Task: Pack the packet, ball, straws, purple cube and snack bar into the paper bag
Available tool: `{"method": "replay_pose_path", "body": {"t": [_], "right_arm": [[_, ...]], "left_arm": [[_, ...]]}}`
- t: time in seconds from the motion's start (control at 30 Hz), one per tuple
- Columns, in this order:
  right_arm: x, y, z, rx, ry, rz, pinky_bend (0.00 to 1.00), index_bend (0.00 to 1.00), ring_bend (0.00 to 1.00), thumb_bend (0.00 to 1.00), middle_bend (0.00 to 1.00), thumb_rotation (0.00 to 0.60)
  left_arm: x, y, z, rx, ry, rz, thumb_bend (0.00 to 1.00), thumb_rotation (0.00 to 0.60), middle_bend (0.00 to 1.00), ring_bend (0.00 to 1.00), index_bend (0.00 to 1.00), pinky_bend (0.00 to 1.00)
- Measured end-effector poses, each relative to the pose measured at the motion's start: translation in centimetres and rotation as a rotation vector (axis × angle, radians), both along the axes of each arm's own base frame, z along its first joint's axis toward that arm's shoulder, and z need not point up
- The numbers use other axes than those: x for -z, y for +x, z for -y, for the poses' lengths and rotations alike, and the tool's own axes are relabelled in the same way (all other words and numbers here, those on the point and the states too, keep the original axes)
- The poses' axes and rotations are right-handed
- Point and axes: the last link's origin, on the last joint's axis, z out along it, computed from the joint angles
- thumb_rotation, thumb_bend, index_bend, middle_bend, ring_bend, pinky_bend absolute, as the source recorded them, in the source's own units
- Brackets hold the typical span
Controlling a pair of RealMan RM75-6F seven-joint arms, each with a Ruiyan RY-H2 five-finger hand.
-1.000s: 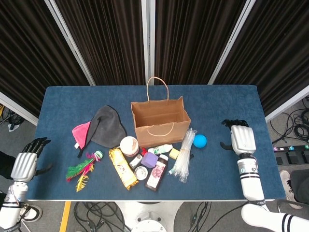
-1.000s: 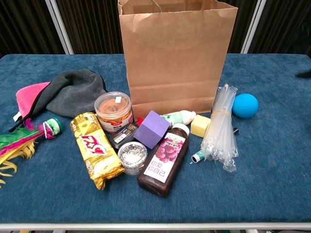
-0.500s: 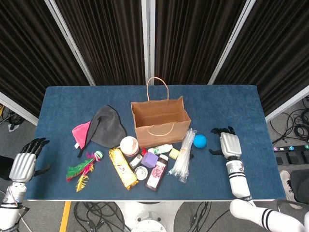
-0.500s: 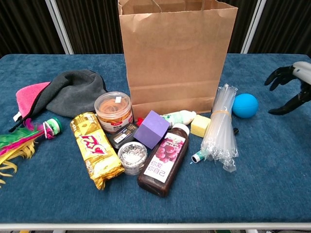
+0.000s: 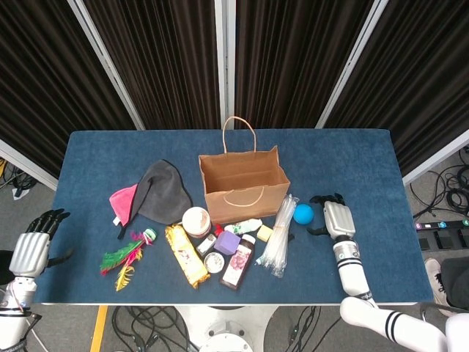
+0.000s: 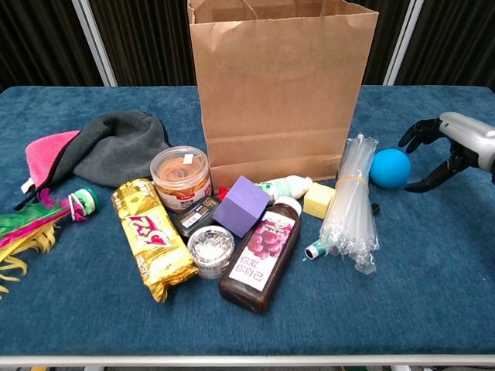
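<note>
Paper bag (image 5: 244,181): stands upright and open at table centre, mouth up so that items can be dropped in from above; nothing shows inside it in the head view. Ball (image 6: 390,168): blue, on the cloth at 3 o'clock of the bag's base, just beside the straws' upper end. Right hand (image 6: 438,151): at 3 o'clock of the ball, fingers apart and curved toward it, holding nothing; the spread looks sized to cup the ball, so the ball is judged the first item in hand, with contact not yet made. Straws (image 6: 352,202): clear bundle bound by a band, leaning from the bag's right corner toward 5 o'clock. Purple cube (image 6: 241,205): at 6 o'clock of the bag, tilted among the clutter. Snack bar (image 6: 152,237): gold wrapper, at 7 o'clock of the bag, lying flat. Packet: not identified with confidence; the small yellow piece (image 6: 318,199) beside the straws may be it. Left hand (image 5: 34,246): off the table's left edge at 8 o'clock, fingers apart, empty, parked clear of the work. All five items remain outside the bag.
</note>
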Motion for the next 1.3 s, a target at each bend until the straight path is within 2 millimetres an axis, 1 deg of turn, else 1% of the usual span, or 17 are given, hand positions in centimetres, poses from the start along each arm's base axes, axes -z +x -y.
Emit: {"method": "replay_pose_path", "body": {"t": [0.3,0.5,0.67,0.77,0.93,1.13,1.3], "right_arm": [[1.0,0.5,0.4,-0.009,0.016,0.008,0.02,0.27,0.13,0.02,0.25,0.600],[1.9,0.8,0.8,-0.014,0.023,0.006,0.04,0.27,0.14,0.05,0.27,0.600],[2.5,0.9,0.9,-0.013,0.025,-0.006,0.13,0.27,0.19,0.08,0.31,0.600],[2.7,1.0,0.9,-0.014,0.015,-0.011,0.18,0.29,0.22,0.11,0.33,0.600],[2.7,1.1,0.8,-0.009,0.002,-0.012,0.25,0.31,0.23,0.13,0.33,0.600],[2.6,1.2,0.8,-0.007,-0.004,-0.010,0.35,0.36,0.25,0.18,0.36,0.600],[2.4,1.2,0.8,-0.010,-0.012,-0.012,0.39,0.40,0.28,0.21,0.39,0.600]], "left_arm": [[-0.1,-0.2,0.0,-0.005,0.005,0.002,0.26,0.600,0.24,0.15,0.24,0.21],[-0.1,-0.4,-0.1,-0.009,0.008,0.004,0.26,0.600,0.24,0.15,0.24,0.21],[0.0,-0.4,-0.1,-0.008,0.012,0.007,0.26,0.600,0.24,0.15,0.24,0.21],[0.0,-0.3,-0.2,-0.006,0.013,0.008,0.26,0.600,0.23,0.15,0.24,0.21],[0.1,-0.2,-0.2,-0.001,0.012,0.009,0.26,0.600,0.23,0.15,0.24,0.21],[0.1,-0.1,-0.2,0.002,0.011,0.010,0.26,0.600,0.23,0.15,0.24,0.21],[0.1,-0.2,-0.1,0.001,0.012,0.010,0.26,0.600,0.23,0.15,0.24,0.21]]}}
